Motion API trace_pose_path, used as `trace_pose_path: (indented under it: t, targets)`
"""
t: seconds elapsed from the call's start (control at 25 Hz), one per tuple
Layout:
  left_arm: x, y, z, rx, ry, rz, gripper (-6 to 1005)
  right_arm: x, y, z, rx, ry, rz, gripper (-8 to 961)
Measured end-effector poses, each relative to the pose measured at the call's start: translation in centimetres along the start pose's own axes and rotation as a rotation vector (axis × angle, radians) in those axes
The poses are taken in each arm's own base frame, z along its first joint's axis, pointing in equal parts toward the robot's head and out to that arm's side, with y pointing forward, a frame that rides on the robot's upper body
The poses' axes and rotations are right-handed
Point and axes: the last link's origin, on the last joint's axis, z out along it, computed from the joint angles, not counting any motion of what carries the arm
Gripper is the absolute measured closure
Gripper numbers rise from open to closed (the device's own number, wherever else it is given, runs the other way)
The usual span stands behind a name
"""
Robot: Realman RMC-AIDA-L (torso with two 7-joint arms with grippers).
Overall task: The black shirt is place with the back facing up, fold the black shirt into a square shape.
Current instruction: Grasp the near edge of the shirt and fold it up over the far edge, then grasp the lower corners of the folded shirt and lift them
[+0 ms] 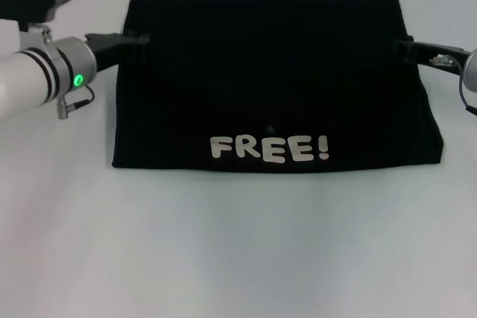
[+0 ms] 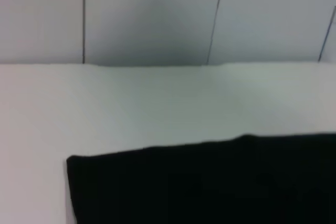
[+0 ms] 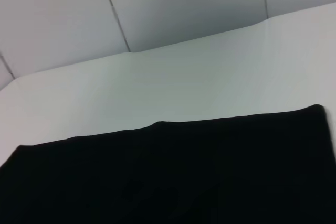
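The left tool (image 1: 138,39) and the right tool (image 1: 401,46) are set at the opposite side edges of the black shirt (image 1: 272,83), though whether either is clenched on the cloth cannot be told against the dark fabric. The shirt is laid flat on the white table (image 1: 238,251), already folded into a broad block with "FREE!" lettering (image 1: 268,148) uppermost near the front edge. It is judged light, limp and layered, so it is probably best taken by pinching all layers at the side edges.

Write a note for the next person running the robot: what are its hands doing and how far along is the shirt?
Left gripper: at the black shirt's left edge, far end.
Right gripper: at its right edge, far end.
The shirt lies on the white table, already folded into a wide rectangle, with FREE! lettering along the near edge.
Left to do: fold it narrower into a square.
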Motion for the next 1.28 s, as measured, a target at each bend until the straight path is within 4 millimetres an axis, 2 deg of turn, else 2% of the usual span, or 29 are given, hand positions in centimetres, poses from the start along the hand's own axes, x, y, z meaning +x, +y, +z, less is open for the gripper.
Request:
trace_pose_path:
  t: [0.04,0.2,0.32,0.48,0.6,0.68,0.88,0.96,1.12,1.28]
  targets:
    - [-0.1,0.1,0.1,0.003,-0.010,0.011,874,0.0,-0.1,0.0,0.009,-0.005,0.003,778]
    - [-0.2,-0.1,0.3,0.032,-0.028,0.041,698,-0.2,-0.4,0.1,0.057,-0.034,0.013,763]
    - [-0.1,-0.1,0.3,0.037,-0.027,0.043,574,-0.4,-0.6,0.0,0.075,-0.062,0.027,526]
    - [0.1,-0.7,-0.1,0.038,-0.016,0.017,413,-0.8,-0.7,-0.5,0.026,-0.090,0.058,436]
    - [-0.5,-1.2,-1.2,-0.027,-0.023,-0.050,352,-0.5,-0.7,-1.4,-0.068,-0.088,0.085,369]
    - [-1.0,-1.5,-2.8,-0.106,-0.035,-0.098,310,-0.2,-1.0,-2.3,-0.136,-0.077,0.110,324]
    - [-2.6,-1.9,-6.8,-0.262,-0.061,-0.151,208,1.8,-2.0,-5.3,-0.272,-0.042,0.152,234]
    - [-3.3,-2.0,-8.1,-0.303,-0.074,-0.147,204,3.0,-2.7,-6.7,-0.310,-0.025,0.175,204]
    - [-5.0,-2.6,-9.5,-0.311,-0.114,-0.147,197,4.0,-3.1,-7.7,-0.332,0.000,0.198,205]
    - [-5.5,-2.8,-9.8,-0.303,-0.128,-0.147,201,4.6,-3.4,-8.3,-0.341,0.028,0.204,205]
